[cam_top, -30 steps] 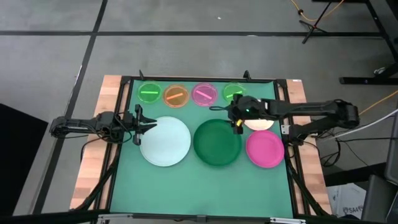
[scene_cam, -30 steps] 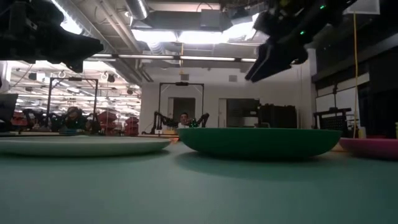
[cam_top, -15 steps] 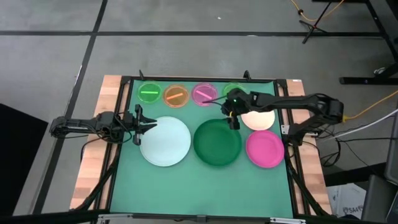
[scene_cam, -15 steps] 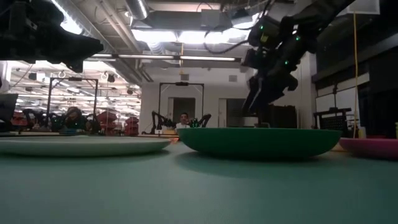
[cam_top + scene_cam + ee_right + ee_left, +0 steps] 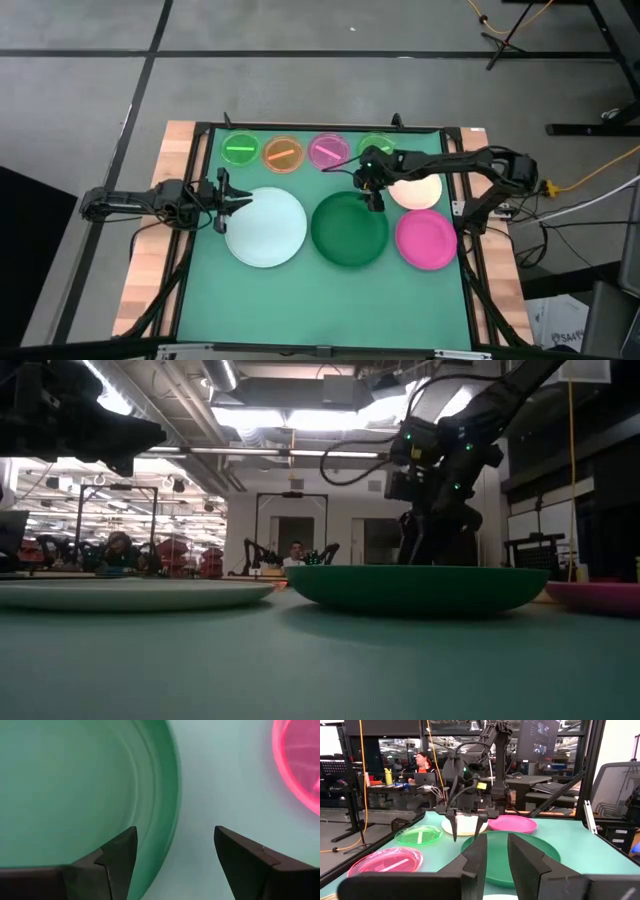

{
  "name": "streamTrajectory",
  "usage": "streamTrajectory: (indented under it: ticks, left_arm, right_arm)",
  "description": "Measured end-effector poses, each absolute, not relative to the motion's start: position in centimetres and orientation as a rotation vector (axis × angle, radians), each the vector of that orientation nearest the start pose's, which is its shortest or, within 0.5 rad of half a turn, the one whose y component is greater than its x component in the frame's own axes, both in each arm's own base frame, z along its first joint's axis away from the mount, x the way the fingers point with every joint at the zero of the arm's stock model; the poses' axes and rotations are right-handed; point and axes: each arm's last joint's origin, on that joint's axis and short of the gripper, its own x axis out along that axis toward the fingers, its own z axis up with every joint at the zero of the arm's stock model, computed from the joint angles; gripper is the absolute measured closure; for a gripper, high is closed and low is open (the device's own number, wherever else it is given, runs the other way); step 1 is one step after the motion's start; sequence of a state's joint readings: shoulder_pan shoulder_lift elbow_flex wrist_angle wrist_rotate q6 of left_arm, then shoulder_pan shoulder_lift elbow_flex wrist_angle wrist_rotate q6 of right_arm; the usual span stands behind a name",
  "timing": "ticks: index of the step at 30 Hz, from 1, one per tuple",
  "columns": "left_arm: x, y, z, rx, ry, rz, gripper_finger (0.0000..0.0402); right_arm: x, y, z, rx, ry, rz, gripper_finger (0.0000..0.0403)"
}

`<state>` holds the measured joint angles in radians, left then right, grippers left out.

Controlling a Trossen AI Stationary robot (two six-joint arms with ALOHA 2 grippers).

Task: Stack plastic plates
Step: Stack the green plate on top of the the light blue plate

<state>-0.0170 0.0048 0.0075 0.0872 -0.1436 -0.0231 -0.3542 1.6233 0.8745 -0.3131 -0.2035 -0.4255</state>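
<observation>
Plates lie unstacked: right pincer (image 5: 372,201), wide open and empty, straddles the dark green plate's (image 5: 349,230) rim below it; all stacking remains.

The right pincer (image 5: 374,199) has dropped to the dark green plate's (image 5: 348,232) rim.

Right gripper (image 5: 374,201): my arm stretched across, wrist bent down, fingers (image 5: 117,855) spread wide and pointing downward. Left gripper (image 5: 240,200): my arm raised and level, fingers slightly parted, pointing forward.
</observation>
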Motion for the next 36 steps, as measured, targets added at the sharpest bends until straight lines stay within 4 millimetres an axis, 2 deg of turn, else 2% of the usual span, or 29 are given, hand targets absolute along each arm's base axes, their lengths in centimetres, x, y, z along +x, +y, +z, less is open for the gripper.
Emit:
streamTrajectory:
  ticks: [8,11,15,27,36]
  left_arm:
    - [9.7,0.2,17.4,-0.030,-0.091,0.125,0.0331]
    - [9.7,0.2,17.4,-0.030,-0.091,0.125,0.0331]
    - [9.7,0.2,17.4,-0.030,-0.091,0.125,0.0331]
    - [9.7,0.2,17.4,-0.030,-0.091,0.126,0.0331]
    - [9.7,0.2,17.4,-0.030,-0.091,0.126,0.0331]
  right_arm:
    - [28.4,-9.7,14.4,-0.036,1.088,0.143,0.0153]
    - [28.5,-9.6,14.2,-0.006,1.080,0.185,0.0169]
    - [28.5,-9.6,14.1,0.003,1.077,0.198,0.0215]
    - [28.6,-9.6,14.2,0.046,1.068,0.173,0.0389]
    - [28.6,-9.5,14.2,0.077,1.055,0.196,0.0390]
